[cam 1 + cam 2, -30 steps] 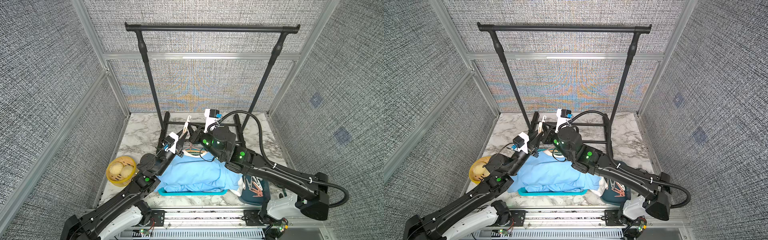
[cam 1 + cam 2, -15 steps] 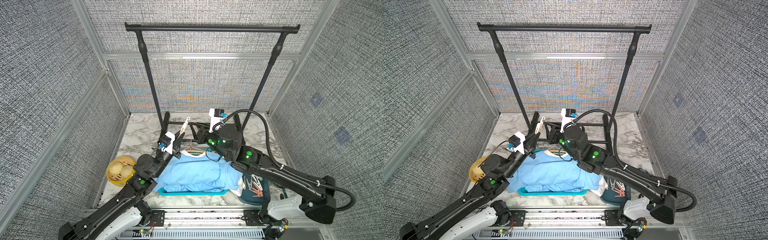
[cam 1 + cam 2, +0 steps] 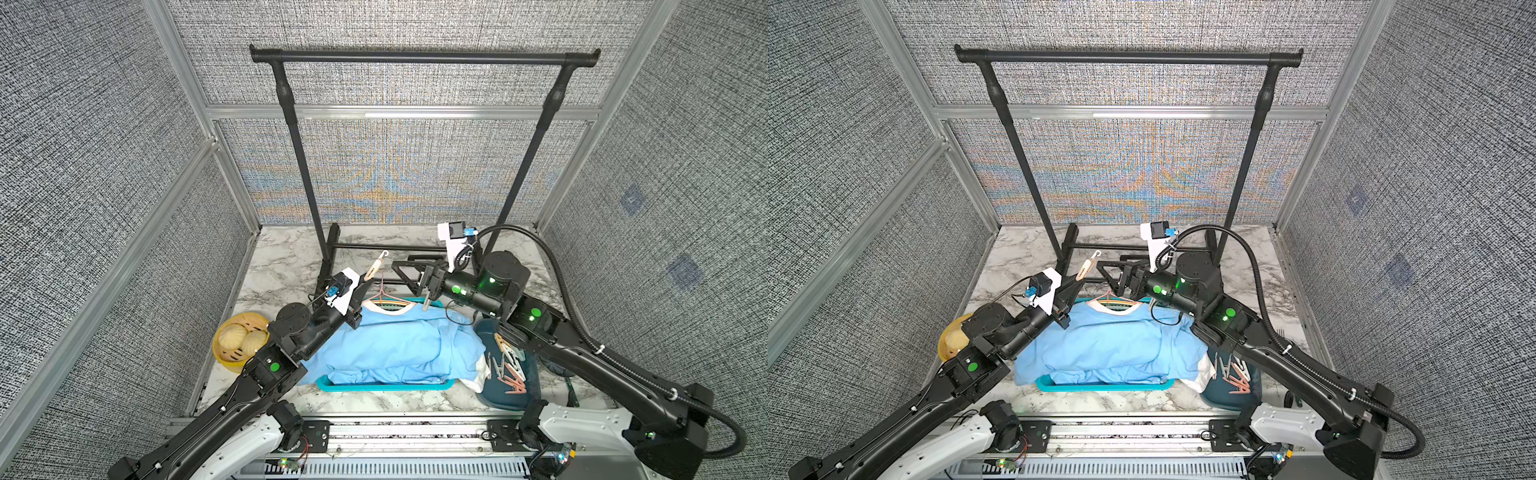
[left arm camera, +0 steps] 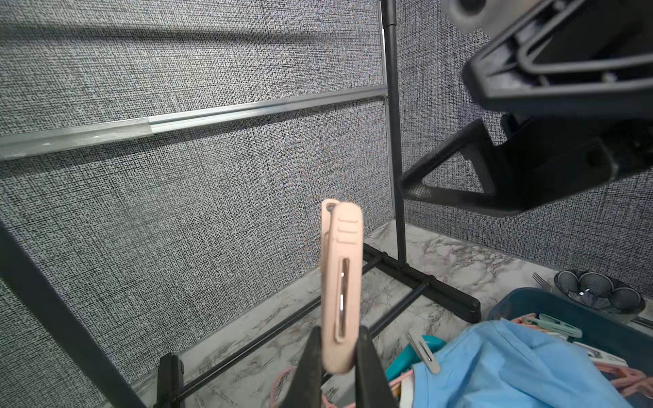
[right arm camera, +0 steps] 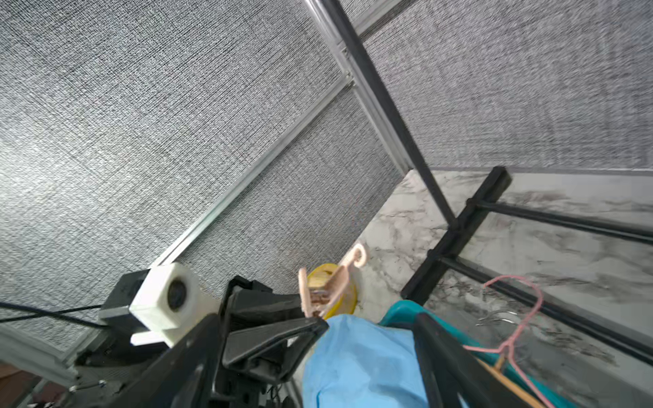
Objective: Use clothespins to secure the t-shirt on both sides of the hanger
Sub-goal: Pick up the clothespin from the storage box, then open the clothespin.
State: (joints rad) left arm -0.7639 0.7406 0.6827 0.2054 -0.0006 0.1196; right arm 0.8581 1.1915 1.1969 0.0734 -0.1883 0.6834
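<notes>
A light blue t-shirt [image 3: 395, 345] [image 3: 1104, 345] lies over a teal tray. A pink wire hanger [image 3: 380, 297] [image 5: 512, 339] sticks out at its collar. My left gripper [image 3: 365, 280] [image 4: 339, 353] is shut on a beige-pink clothespin [image 3: 374, 268] [image 4: 341, 282], held upright above the shirt's left shoulder. My right gripper [image 3: 405, 272] [image 5: 374, 328] hangs open and empty above the collar. A grey clothespin [image 3: 427, 304] [image 4: 423, 353] stands on the shirt's edge at the right shoulder. More clothespins [image 3: 509, 365] [image 3: 1235, 374] lie in the dark blue bin.
The black clothes rack [image 3: 415, 56] stands at the back, its base bars right behind both grippers. The teal tray [image 3: 386, 384] holds the shirt. A dark blue bin [image 3: 511, 399] sits at the right and a yellow basket [image 3: 239, 340] at the left.
My right gripper went from shut to open and drew back to the right, away from the left gripper. The left gripper still holds its clothespin and has barely shifted.
</notes>
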